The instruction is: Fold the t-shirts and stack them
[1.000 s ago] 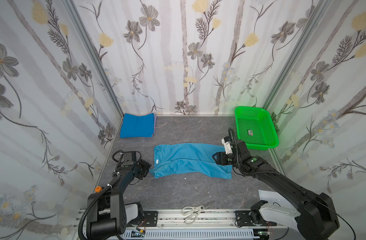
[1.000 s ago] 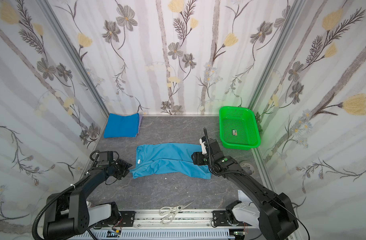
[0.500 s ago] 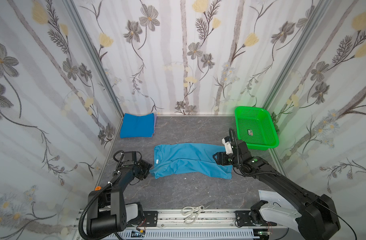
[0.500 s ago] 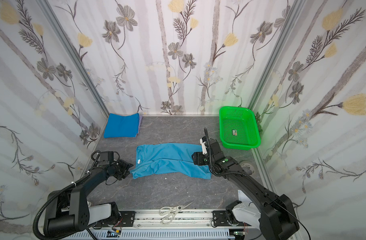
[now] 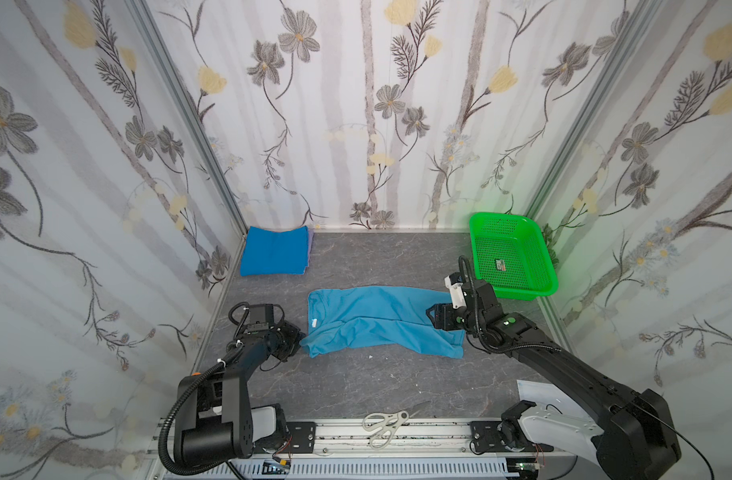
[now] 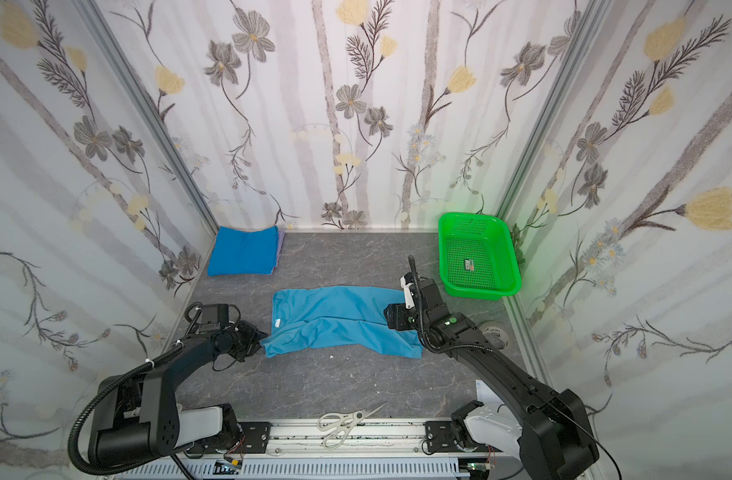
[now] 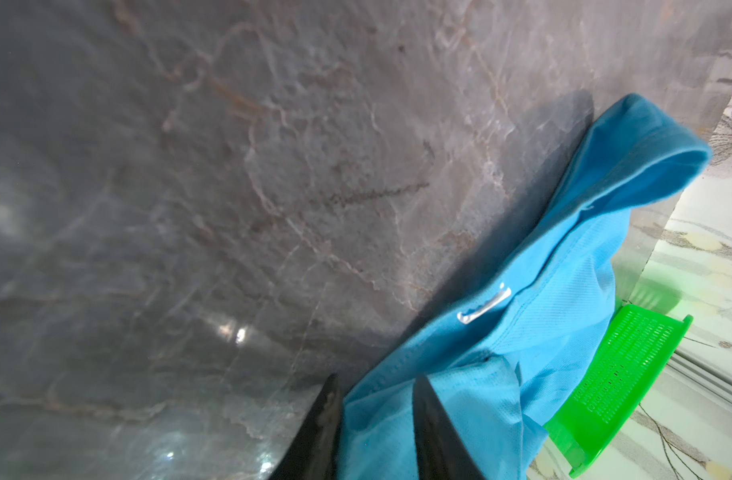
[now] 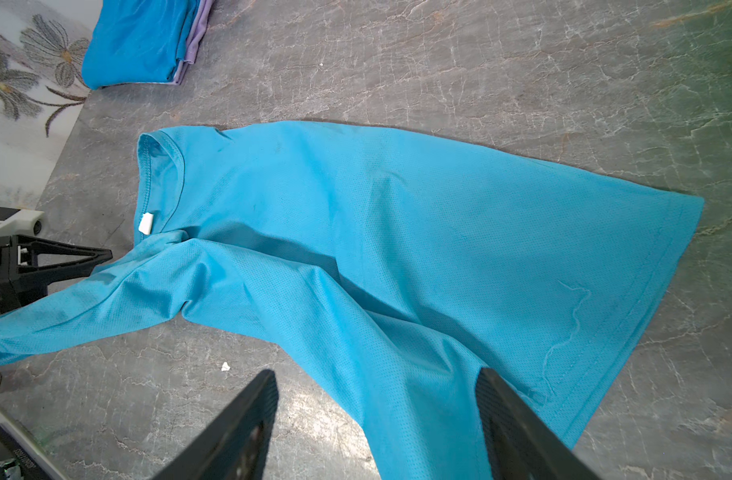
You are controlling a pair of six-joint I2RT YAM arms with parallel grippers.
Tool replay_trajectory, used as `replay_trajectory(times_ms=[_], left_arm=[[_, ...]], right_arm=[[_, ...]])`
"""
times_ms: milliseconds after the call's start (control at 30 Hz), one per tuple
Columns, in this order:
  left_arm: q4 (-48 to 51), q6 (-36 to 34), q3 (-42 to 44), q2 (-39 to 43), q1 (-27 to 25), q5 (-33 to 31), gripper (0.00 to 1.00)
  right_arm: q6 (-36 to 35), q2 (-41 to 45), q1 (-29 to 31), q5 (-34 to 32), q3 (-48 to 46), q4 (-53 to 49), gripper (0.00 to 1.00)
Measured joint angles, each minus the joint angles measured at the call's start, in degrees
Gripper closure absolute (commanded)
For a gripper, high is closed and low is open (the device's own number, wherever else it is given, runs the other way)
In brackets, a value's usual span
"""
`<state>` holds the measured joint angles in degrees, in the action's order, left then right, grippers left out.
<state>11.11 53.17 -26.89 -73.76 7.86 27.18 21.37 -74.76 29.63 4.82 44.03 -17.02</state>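
Pinches, with the left gripper (image 7: 374, 386), the sleeve corner of the light sky-blue mesh-cloth t-shirt (image 5: 377, 320): cloth between both black fingers (image 7: 327, 415), jaws narrower than half a second back, when briefly wider. Looks like a fresh grab just settled, so probably ready to draw that sleeve inward for the next fold. Leaves the small white neck label (image 5: 314, 333) just beyond the fingertips. Leaves untouched, farther ahead of that gripper, the deep royal-blue t-shirt (image 5: 273, 251) folded over a lilac t-shirt (image 8: 196, 37). Keeps the sky-blue shirt spread on the grey marbled tabletop (image 5: 356, 382) between the two tools. Holds the right gripper (image 8: 377, 378) low over the hem end, jaws wide apart, nothing clamped, same pose as a second ago. Has the bright green perforated plastic basket (image 5: 522, 294) just beside that wrist, apart from the cloth.
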Motion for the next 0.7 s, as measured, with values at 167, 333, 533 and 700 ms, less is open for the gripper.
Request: replay_trajectory(times_ms=[167,333,533,700], left_arm=[[0.1,0.1,-0.4,1.0,0.0,-0.1,1.0],[1.2,-3.9,-5.9,3.5,0.0,0.1,1.0],[-0.2,-10.1,-12.1,5.4,-0.2,7.3,1.0],[-6.3,-10.8,-12.5,12.5,-1.6,14.3,1.0]], right_arm=[[0.0,0.2,-0.2,0.0,-0.9,-0.1,0.23],[1.7,0.1,-2.5,0.0,-5.2,-1.4,0.2],[5.4,4.1,-8.9,0.8,-12.4,-2.1,0.18],[5.9,6.9,-11.4,4.5,-15.5,0.9,0.17]])
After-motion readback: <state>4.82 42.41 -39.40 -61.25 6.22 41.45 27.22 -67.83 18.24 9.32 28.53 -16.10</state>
